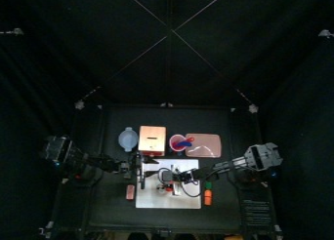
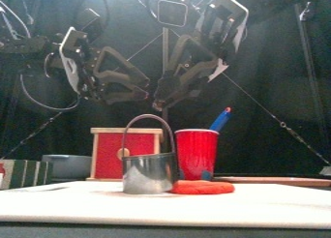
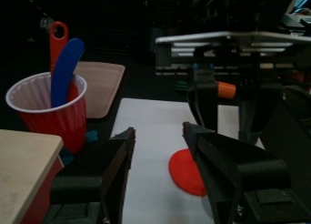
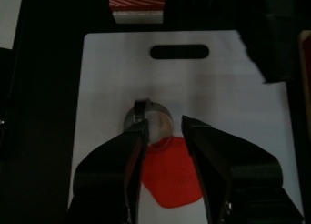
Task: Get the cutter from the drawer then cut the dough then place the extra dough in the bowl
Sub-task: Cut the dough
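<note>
Cutter [image 2: 149,172] stood on the white cutting board [image 2: 258,198] with the red dough [image 2: 204,187]: light, stiff metal, likely best taken by its wire handle [image 2: 153,116]. Left gripper [image 3: 155,132] and right gripper [image 4: 165,117] hovered released above the board.

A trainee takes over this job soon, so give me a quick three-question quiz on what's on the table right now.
1. True or false: the round metal cutter with a wire handle is clamped between a gripper's fingers.
2. The blue toy knife stands in: A) the red plastic cup; B) the blue-grey bowl; C) the flat pink tray.
3. Fill in: on the white cutting board, the thing lying beside the cutter is the ____.
Key: 1 false, it stands free on the board; 2 A; 3 flat red dough disc.
</note>
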Robot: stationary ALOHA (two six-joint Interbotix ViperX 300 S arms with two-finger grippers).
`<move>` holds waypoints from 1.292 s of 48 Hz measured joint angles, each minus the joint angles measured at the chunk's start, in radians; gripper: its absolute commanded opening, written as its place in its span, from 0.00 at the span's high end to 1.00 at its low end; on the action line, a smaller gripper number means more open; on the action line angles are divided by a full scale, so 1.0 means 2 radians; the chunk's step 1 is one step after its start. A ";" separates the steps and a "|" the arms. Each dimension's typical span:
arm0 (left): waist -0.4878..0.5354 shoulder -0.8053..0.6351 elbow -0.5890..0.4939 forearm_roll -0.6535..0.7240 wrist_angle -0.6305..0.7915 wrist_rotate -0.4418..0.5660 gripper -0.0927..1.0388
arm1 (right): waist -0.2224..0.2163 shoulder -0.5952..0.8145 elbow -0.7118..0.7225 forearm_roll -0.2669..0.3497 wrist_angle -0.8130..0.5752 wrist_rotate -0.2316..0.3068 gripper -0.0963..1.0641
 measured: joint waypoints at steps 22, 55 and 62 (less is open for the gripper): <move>0.001 -0.017 0.019 -0.018 0.000 0.008 0.18 | 0.008 0.038 -0.016 0.015 0.020 0.005 0.30; 0.001 -0.013 0.019 -0.018 0.000 0.007 0.18 | 0.008 0.027 -0.027 -0.015 0.054 -0.002 0.49; 0.001 -0.013 0.019 -0.018 0.000 0.007 0.18 | 0.008 -0.015 -0.006 -0.018 0.084 -0.002 0.49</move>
